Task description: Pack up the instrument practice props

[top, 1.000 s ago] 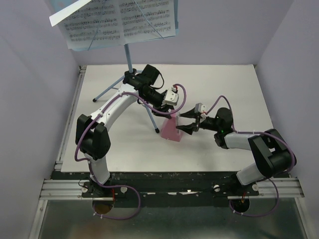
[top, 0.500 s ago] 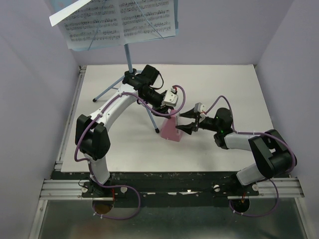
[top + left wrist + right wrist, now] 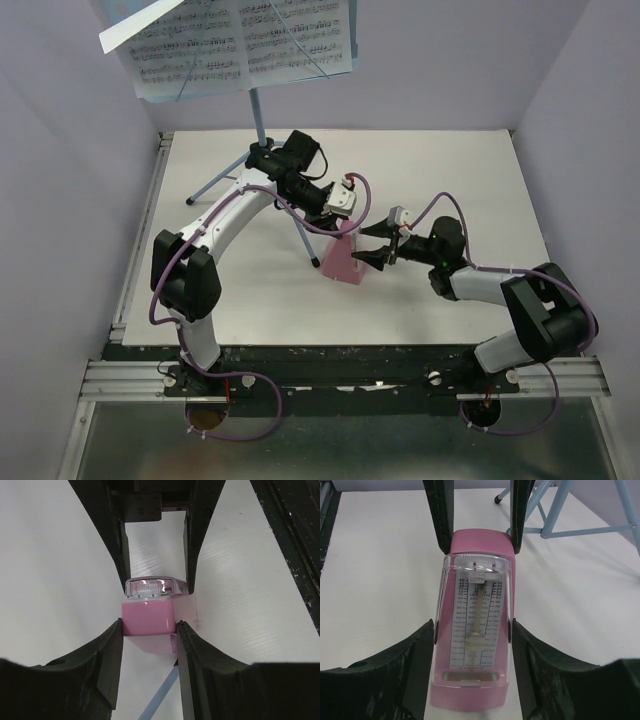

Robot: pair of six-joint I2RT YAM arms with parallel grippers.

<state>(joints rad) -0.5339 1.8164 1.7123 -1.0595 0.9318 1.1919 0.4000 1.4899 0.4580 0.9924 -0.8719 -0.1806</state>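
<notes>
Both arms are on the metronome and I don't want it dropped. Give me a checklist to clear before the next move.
1. Left gripper fingers pressed on both sides of the small pink wedge-shaped metronome, near its narrow top: ok.
2. Right gripper fingers against both sides of its clear front cover: ok.
3. Metronome base flat on the white table: cannot tell.
4. Thin legs of the light-blue music stand clear of the metronome: not ok, one leg's foot lies right beside it.
5. White printed sheet-music pages packed: not ok, they sit on the stand's desk.
</notes>
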